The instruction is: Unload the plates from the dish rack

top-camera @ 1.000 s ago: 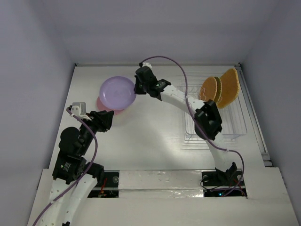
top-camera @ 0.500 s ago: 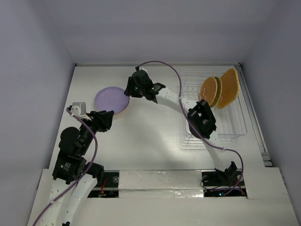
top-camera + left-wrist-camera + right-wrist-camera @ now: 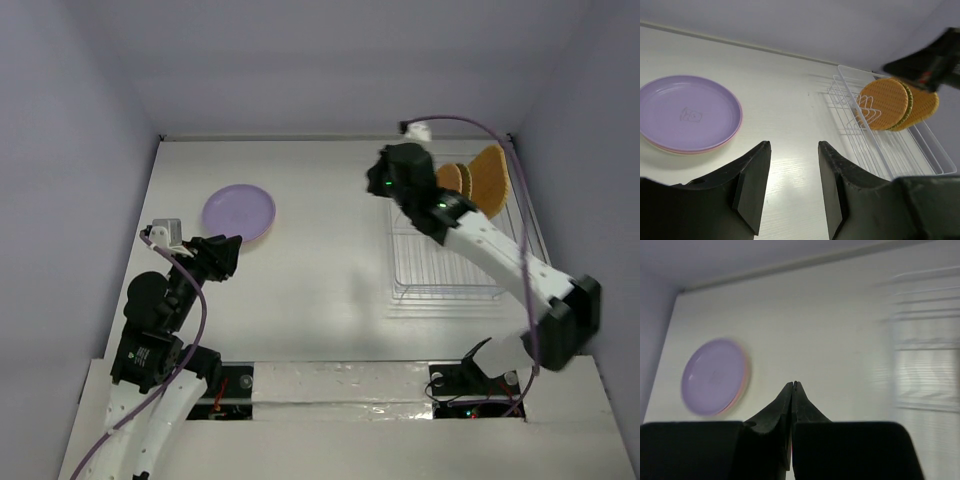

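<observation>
Left gripper [image 3: 792, 148]: dark fingers spread, nothing between, low over table's left side. Lavender plate [image 3: 239, 211]: smooth, round, glossy, lying flat, stacked on pink plate [image 3: 700, 151], whose rim alone shows. Table [image 3: 320, 270]: white, matte. Right gripper [image 3: 793, 386]: tips pressed together, empty, near rack's far left corner. Dish rack [image 3: 450, 270]: thin clear-white wire, rectangular, on right. Orange-brown plates [image 3: 472, 185]: woven texture, upright on edge at rack's far end.

Lavender plate [image 3: 239, 212], orange woven plates [image 3: 470, 186]
</observation>
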Controlling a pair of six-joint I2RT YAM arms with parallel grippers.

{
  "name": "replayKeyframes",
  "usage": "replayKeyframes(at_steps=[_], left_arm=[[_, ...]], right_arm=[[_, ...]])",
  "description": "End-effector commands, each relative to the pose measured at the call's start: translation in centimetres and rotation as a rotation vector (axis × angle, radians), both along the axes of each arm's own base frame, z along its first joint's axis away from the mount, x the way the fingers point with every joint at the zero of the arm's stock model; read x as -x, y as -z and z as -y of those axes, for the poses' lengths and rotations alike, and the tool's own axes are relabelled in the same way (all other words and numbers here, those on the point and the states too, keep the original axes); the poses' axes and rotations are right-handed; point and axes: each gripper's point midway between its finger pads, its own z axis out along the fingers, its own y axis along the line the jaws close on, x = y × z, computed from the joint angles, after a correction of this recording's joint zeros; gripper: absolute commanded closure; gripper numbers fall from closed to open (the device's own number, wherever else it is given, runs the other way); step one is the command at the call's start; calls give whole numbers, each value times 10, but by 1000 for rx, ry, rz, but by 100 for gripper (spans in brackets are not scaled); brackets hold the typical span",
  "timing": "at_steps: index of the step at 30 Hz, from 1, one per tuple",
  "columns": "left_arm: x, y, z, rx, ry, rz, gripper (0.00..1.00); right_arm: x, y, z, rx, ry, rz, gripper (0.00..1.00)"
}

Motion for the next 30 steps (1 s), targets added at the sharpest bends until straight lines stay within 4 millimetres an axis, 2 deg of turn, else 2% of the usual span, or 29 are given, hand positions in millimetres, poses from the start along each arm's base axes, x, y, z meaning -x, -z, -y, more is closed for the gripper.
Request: replayKeyframes(at_steps=[1,2,4,5,7,9,10,12,14,17,22,30], left_arm=[[2,-14,0,18,7,59,60],[3,-15,0,19,9,63,60],[2,-14,1,18,9,59,60],[2,-14,1,19,9,61,60],[2,-14,1,17,9,60,60],[2,-13,0,17,6,56,60],[1,-14,0,16,6,58,60],[1,-13,0,17,4,55,60],[0,-12,0,16,4,50,60],[0,-12,0,15,4,49,60],[-2,-10,-2,15,-11,37,60],[-1,-10,-2,15,-11,39,60]], right_arm=[[11,-3,116,130,268,39,100],[14,-3,142,146,317,33,100],[34,1,178,199,376,23,100],[35,4,201,213,425,10,100],[44,11,219,207,423,-5,100],[42,12,235,185,429,0,100],[42,15,233,177,393,-7,100],[38,23,236,183,370,-38,86],[32,32,240,180,350,-76,67],[26,40,247,167,362,-98,55],[8,53,250,152,351,-129,56],[-19,81,264,146,393,-174,65]])
